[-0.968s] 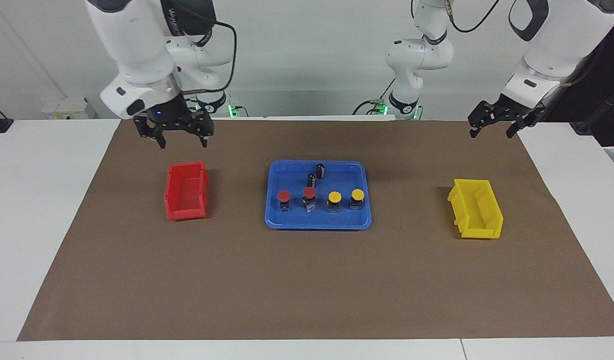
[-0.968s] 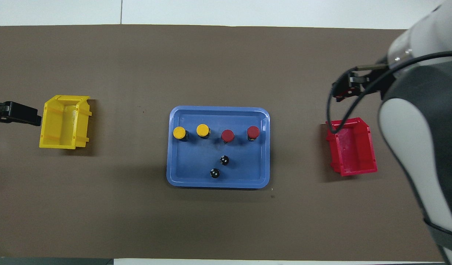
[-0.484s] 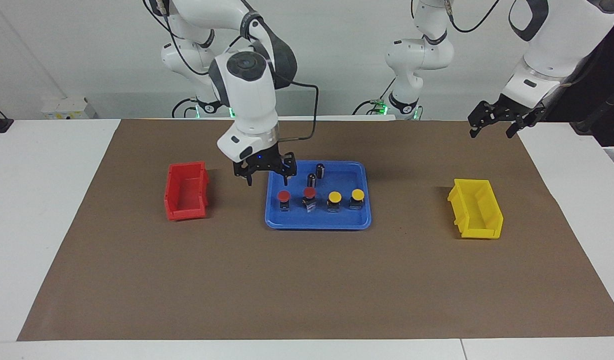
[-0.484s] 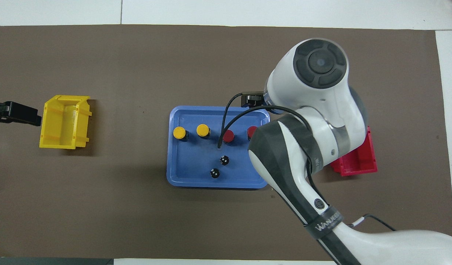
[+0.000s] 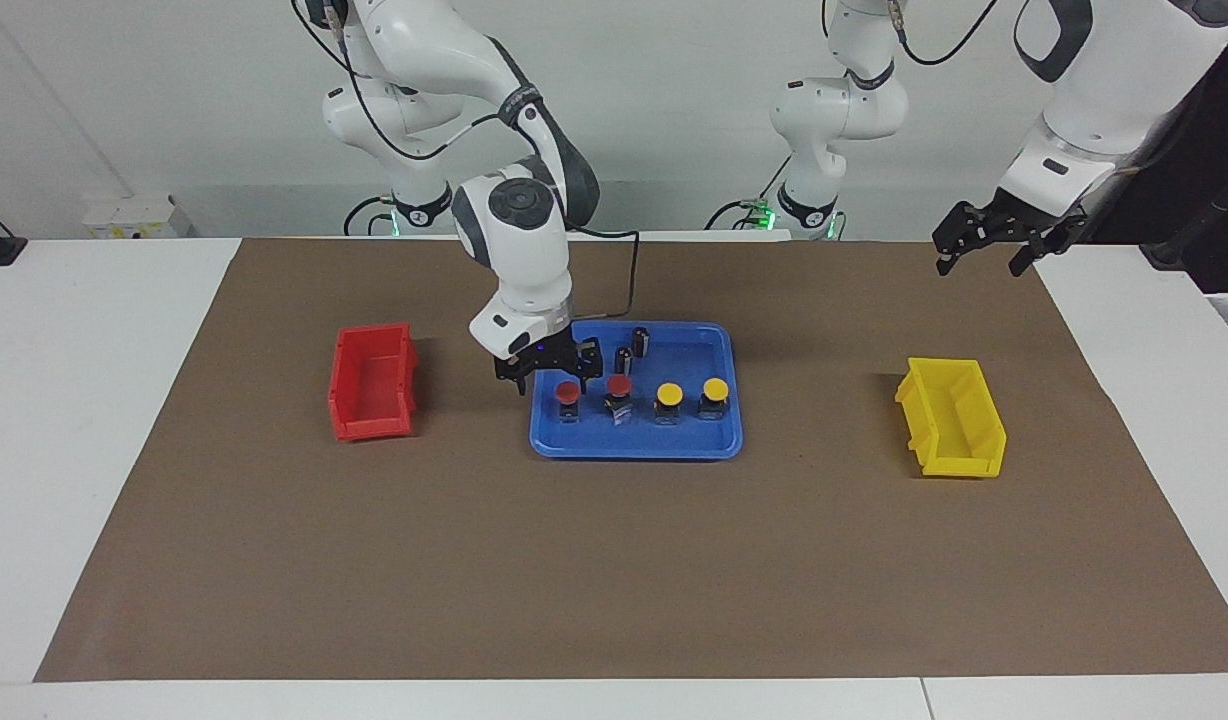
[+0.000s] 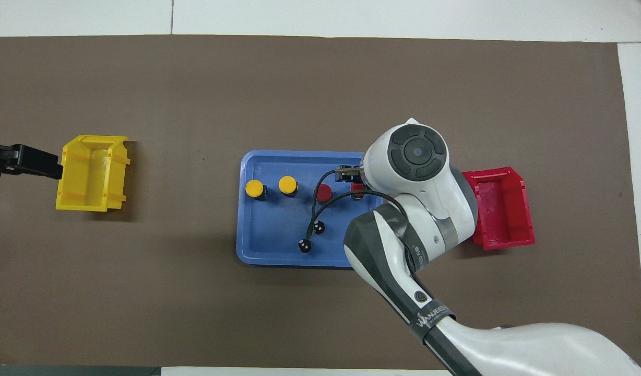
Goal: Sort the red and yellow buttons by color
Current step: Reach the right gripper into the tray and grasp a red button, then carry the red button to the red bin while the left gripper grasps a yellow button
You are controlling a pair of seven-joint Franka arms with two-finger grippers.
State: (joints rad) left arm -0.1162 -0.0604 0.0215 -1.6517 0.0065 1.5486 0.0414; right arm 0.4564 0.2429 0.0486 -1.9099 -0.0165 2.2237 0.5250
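Four buttons stand in a row in the blue tray (image 5: 634, 447): two red buttons (image 5: 568, 391) (image 5: 619, 386) toward the right arm's end, and two yellow buttons (image 5: 668, 395) (image 5: 715, 388) toward the left arm's end. My right gripper (image 5: 558, 380) is coming down toward the outer red button, open, still above its cap. In the overhead view the right wrist covers most of that red button (image 6: 357, 188); the other red button (image 6: 323, 193) and both yellow buttons (image 6: 254, 188) (image 6: 287, 185) show. My left gripper (image 5: 978, 268) waits open in the air near the left arm's end of the mat.
Two capless black cylinders (image 5: 623, 360) (image 5: 640, 340) stand in the tray, nearer to the robots than the buttons. A red bin (image 5: 372, 382) sits toward the right arm's end and a yellow bin (image 5: 952, 416) toward the left arm's end, both on the brown mat.
My right arm has swung from above the red bin over to the tray and is coming down toward the outer red button. The left arm has not moved.
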